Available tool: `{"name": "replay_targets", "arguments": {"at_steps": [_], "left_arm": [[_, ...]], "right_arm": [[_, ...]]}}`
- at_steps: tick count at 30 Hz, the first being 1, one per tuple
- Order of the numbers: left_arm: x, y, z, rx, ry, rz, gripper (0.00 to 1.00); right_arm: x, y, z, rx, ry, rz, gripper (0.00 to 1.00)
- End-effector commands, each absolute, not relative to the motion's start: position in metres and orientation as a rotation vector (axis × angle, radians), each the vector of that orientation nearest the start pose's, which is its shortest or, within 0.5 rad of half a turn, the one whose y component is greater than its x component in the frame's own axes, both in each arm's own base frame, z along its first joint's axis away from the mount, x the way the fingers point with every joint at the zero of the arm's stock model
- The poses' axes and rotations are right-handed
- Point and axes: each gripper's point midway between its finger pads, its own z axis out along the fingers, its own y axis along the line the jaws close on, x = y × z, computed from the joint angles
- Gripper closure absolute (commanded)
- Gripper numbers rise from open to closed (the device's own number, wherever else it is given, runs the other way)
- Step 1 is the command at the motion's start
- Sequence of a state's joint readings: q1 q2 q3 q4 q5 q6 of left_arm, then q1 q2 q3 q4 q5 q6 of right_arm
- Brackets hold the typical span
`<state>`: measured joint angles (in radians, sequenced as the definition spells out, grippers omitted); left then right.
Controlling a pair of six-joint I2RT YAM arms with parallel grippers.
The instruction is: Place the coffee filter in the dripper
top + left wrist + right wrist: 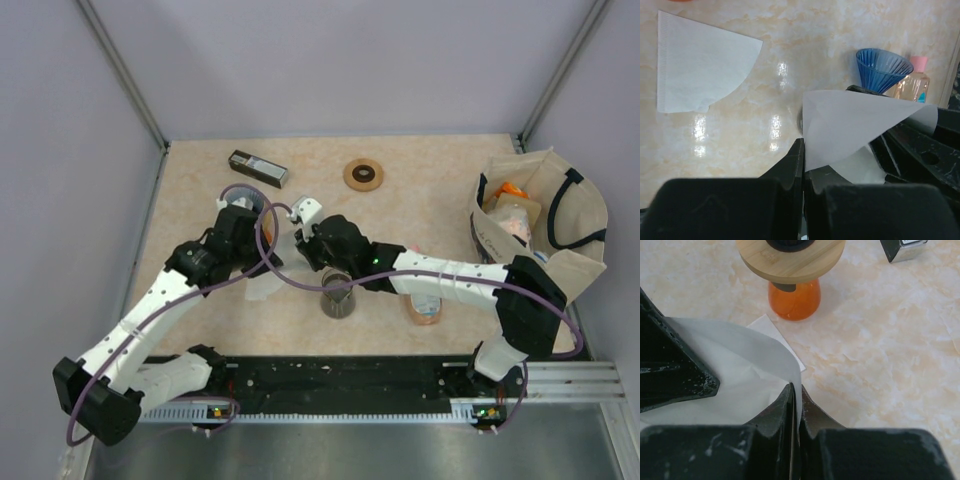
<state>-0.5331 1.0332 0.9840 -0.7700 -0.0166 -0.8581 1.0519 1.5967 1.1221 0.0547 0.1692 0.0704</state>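
Note:
Both grippers hold one white paper coffee filter (855, 125) above the table. My left gripper (804, 152) is shut on its lower edge. My right gripper (796, 392) is shut on another part of the coffee filter's rim (740, 365), and the paper bows open between them. In the top view the left gripper (270, 248) and the right gripper (303, 245) meet at mid-table. The blue ribbed dripper (882, 67) stands just beyond the held filter. The dripper (338, 290) sits beside the pink-capped bottle.
A second flat filter (700, 65) lies on the table. An orange vessel with a wooden lid (795, 295) stands behind. A black box (258, 168), a wooden ring (363, 174), a pink-capped bottle (915, 82) and a canvas bag (540, 215) are around.

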Motion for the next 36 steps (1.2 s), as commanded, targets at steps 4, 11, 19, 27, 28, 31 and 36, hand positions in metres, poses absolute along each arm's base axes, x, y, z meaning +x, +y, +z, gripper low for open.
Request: {"name": "replay_targets", "arguments": {"at_steps": [4,11,19,27,28,31,36], "left_arm": [[0.214,-0.153,0.195,-0.250,2.487,-0.513,0.96],[0.210,-0.151,0.201,-0.158,2.481,-0.514,0.87],[0.206,-0.167,0.201,-0.111,2.504,-0.615,0.77],[0.222,-0.179,0.234,-0.087,2.376,-0.697,0.50],[0.223,-0.177,0.237,-0.085,2.366,-0.690,0.47],[0.229,-0.174,0.244,-0.079,2.330,-0.665,0.44],[0.232,-0.184,0.250,-0.023,2.305,-0.715,0.44]], "right_arm": [[0.259,0.403,0.202,-0.890,1.825,0.559,0.99],[0.256,0.401,0.206,-0.939,1.826,0.605,1.00],[0.248,0.405,0.212,-0.974,1.826,0.705,1.00],[0.236,0.409,0.214,-1.056,1.790,0.756,1.00],[0.236,0.408,0.214,-1.058,1.787,0.752,1.00],[0.236,0.407,0.214,-1.059,1.786,0.747,1.00],[0.236,0.409,0.217,-1.093,1.757,0.740,1.00]]}}
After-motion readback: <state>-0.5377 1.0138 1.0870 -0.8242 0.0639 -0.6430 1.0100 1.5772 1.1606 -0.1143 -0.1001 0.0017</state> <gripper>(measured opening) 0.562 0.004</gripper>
